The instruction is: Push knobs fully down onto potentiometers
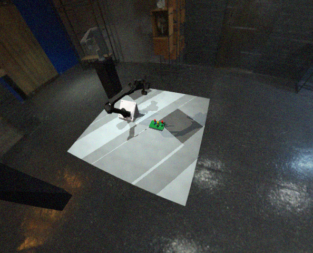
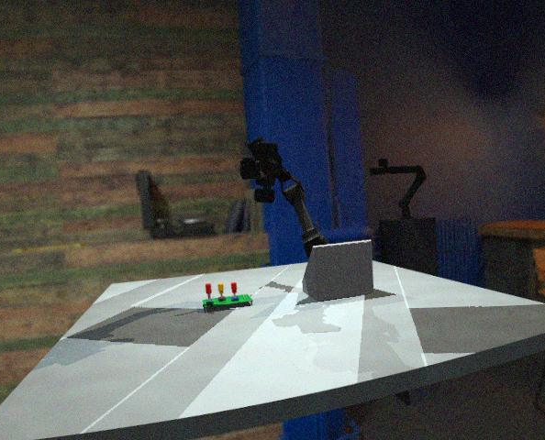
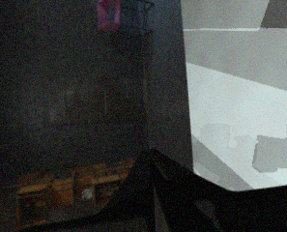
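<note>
A small green circuit board (image 1: 156, 125) stands on the grey table, also seen in the exterior view (image 2: 227, 302). Three knobs rise from it in a row: a red knob (image 2: 208, 289), a yellow knob (image 2: 220, 287) and another red knob (image 2: 233, 287). I cannot tell how far down each knob sits. My gripper (image 1: 143, 91) (image 2: 263, 194) is shut and empty, high above the table and well away from the board, behind it near the table's far edge. In the wrist view the closed fingers (image 3: 153, 193) point past the table edge, and the board is out of sight.
The arm's white base block (image 1: 127, 109) (image 2: 339, 269) stands on the table beside the board. A black pedestal (image 1: 107, 76) stands just behind the table. Another dark arm on a stand (image 2: 405, 189) is in the background. The table ends close behind the gripper.
</note>
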### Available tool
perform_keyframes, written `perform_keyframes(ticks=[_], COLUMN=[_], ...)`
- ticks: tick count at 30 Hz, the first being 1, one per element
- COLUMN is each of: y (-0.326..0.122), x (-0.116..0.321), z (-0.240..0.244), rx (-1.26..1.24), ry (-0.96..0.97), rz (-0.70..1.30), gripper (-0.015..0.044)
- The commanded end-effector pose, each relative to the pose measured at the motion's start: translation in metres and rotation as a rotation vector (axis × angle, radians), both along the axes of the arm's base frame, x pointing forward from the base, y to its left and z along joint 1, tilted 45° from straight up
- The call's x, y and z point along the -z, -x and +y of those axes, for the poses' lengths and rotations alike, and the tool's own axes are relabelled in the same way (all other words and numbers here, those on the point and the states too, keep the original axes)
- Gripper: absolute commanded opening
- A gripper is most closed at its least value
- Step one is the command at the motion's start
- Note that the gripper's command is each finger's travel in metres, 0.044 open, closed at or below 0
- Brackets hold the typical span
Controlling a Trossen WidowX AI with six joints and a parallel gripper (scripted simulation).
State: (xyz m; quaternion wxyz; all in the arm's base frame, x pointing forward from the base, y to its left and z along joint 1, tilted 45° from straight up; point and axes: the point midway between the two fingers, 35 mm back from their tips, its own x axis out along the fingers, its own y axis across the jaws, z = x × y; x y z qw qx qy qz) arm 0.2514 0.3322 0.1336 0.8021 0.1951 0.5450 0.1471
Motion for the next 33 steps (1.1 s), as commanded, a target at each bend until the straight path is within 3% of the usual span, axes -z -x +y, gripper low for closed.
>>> perform_keyframes(ticks=[1, 18, 33], y=[-0.015, -0.069, -0.086], x=[0.011, 0.065, 0.086], z=[-0.016, -0.125, -0.237], rx=[0.045, 0.337, 0.517], ry=[0.068, 0.508, 0.949], rz=[0.007, 0.112, 0.258], gripper=[0.0, 0.0, 0.0])
